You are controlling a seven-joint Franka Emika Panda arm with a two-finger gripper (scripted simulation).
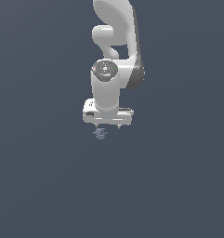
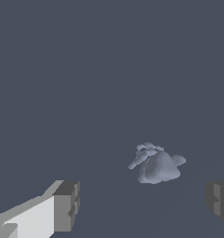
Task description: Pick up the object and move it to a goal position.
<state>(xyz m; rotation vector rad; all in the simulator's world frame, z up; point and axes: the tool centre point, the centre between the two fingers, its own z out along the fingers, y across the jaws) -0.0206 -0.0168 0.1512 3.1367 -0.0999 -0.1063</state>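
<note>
Down on the flat grey floor sits the object (image 2: 156, 166) — a tiny, lumpy, blue-grey thing; you can see it lies just under the gripper (image 1: 107, 126), a bit toward the exterior view's left. Your gripper is wide open and holds nothing; in the wrist view its two fingertips (image 2: 66, 206) stand far apart, and the lump is closer to one of them. I think you should slide across first, so the lump sits right in the middle; then go down slowly — it is very small and bumpy, so it could slip out; close softly.
</note>
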